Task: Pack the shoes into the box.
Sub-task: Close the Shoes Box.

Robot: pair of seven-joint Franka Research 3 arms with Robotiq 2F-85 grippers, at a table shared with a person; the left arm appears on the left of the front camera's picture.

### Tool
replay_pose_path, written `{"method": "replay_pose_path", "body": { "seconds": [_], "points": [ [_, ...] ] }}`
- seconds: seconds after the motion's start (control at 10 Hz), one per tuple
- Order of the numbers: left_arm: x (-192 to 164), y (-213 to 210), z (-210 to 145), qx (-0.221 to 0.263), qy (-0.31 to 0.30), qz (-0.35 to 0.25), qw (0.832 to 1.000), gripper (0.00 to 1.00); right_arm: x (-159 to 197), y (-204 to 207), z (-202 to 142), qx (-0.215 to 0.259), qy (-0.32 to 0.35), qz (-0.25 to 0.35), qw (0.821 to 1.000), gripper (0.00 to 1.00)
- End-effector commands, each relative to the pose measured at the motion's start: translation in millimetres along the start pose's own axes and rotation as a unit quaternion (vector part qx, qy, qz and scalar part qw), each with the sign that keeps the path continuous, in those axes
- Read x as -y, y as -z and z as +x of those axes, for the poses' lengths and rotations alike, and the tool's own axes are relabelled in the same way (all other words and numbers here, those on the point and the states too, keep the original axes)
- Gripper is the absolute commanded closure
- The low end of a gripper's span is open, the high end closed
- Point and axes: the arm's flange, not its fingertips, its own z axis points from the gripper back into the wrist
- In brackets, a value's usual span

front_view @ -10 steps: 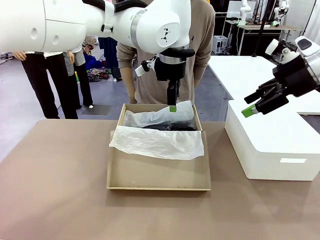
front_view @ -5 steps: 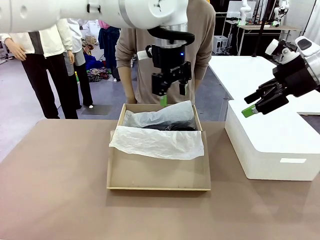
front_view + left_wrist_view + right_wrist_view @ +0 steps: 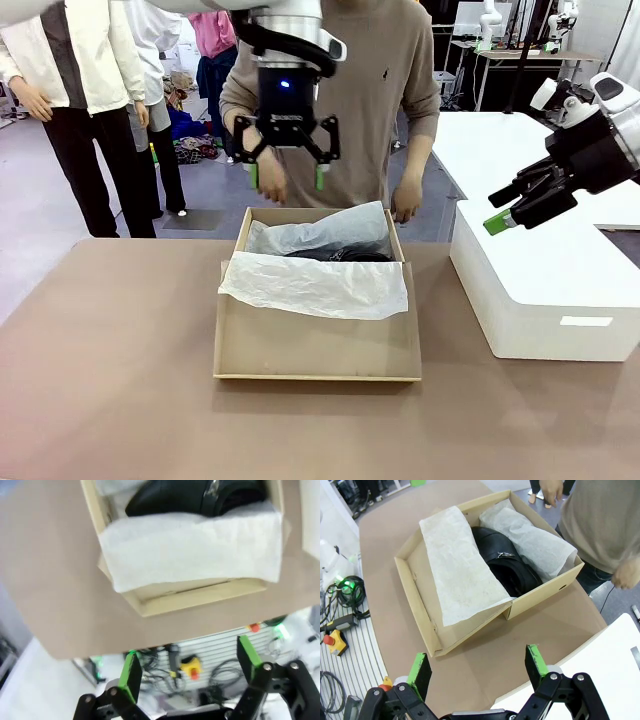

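Fingers spread wide and empty on the left gripper (image 3: pixel 286 177) and right gripper (image 3: pixel 502 210). Shoes (image 3: pixel 340 255) sit in the box (image 3: pixel 243 232) mid-table, tissue (image 3: pixel 315 285) draped over its near edge. Left gripper hangs above the far rim, right over the white bin (image 3: pixel 550 300). Open brown table (image 3: pixel 110 380) left and near.

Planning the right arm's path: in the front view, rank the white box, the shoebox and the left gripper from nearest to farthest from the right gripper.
1. White box, just below the right gripper, on the right.
2. Shoebox, in the middle.
3. Left gripper, above the shoebox's far edge.
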Motion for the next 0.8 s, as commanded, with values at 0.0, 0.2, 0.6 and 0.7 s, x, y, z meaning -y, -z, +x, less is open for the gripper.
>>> {"method": "replay_pose_path", "body": {
  "seconds": [0.0,0.2,0.6,0.7],
  "points": [
    [-56,6,-14,0.005,0.132,-0.063,0.989,0.00,2,3,0,0.020,-0.010,0.006,1.000,0.00],
    [-101,6,-23,0.032,0.196,-0.106,0.974,0.00,2,3,0,0.020,-0.010,0.006,1.000,0.00],
    [-98,-14,-6,0.045,0.187,-0.088,0.977,0.00,2,3,0,0.020,-0.010,0.006,1.000,0.00],
    [-98,-14,-6,0.045,0.187,-0.088,0.977,0.00,2,3,0,0.020,-0.010,0.006,1.000,0.00]
  ]
}}
